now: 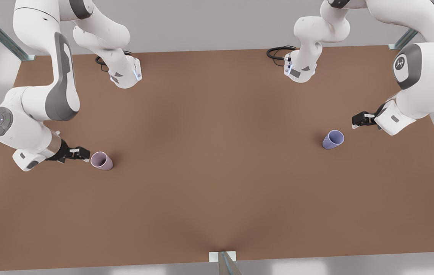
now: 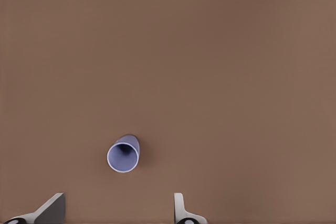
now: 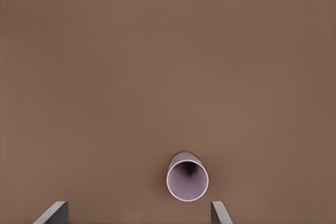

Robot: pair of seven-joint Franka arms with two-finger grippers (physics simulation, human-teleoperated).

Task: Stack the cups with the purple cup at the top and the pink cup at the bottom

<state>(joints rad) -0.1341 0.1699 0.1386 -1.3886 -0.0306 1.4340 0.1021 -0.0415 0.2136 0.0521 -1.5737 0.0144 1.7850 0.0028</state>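
Observation:
The pink cup [image 1: 101, 160] stands upright on the brown table at the front view's left; in the right wrist view the pink cup [image 3: 187, 176] shows its dark inside. My right gripper [image 1: 83, 154] hovers just beside it, open [image 3: 137, 213], holding nothing. The purple cup [image 1: 333, 139] stands upright at the front view's right, and the left wrist view looks down into the purple cup [image 2: 123, 154]. My left gripper [image 1: 358, 121] hangs a short way from it toward the table's right edge, open [image 2: 116, 211] and empty.
The brown table [image 1: 217, 172] stretches wide between the two cups. Both arm bases [image 1: 125, 74] [image 1: 299, 70] with black cables stand at the far edge. A metal post [image 1: 226, 263] rises at the near edge.

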